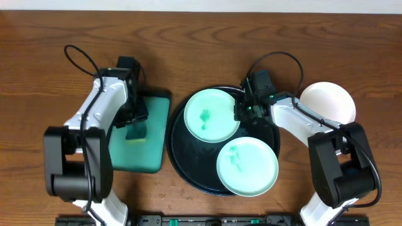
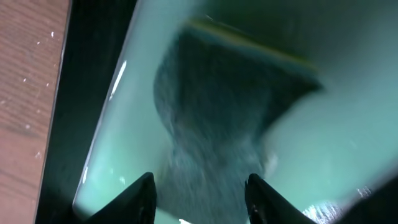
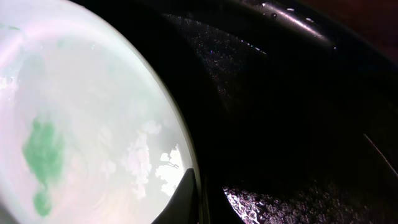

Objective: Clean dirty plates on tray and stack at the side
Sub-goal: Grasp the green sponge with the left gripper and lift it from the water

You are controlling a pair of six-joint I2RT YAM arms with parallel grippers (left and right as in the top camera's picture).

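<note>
Two pale mint green plates with teal smears lie in the black tray (image 1: 191, 154): one at the back left (image 1: 212, 114) and one at the front right (image 1: 247, 166). A white plate (image 1: 328, 102) lies on the wood table right of the tray. My right gripper (image 1: 242, 113) is at the back plate's right rim. In the right wrist view one finger lies on that rim (image 3: 199, 199), with the plate (image 3: 93, 124) to its left and the wet tray base (image 3: 298, 93) to its right; the other finger is hidden. My left gripper (image 1: 135, 125) (image 2: 202, 199) is closing on a dark sponge (image 2: 217, 112).
The sponge (image 1: 135, 132) lies on a teal-green rectangular tray (image 1: 147, 157) left of the black tray, also seen in the left wrist view (image 2: 348, 124). Brown tabletop (image 2: 25, 93) borders it. Both arms' cables loop over the back of the table.
</note>
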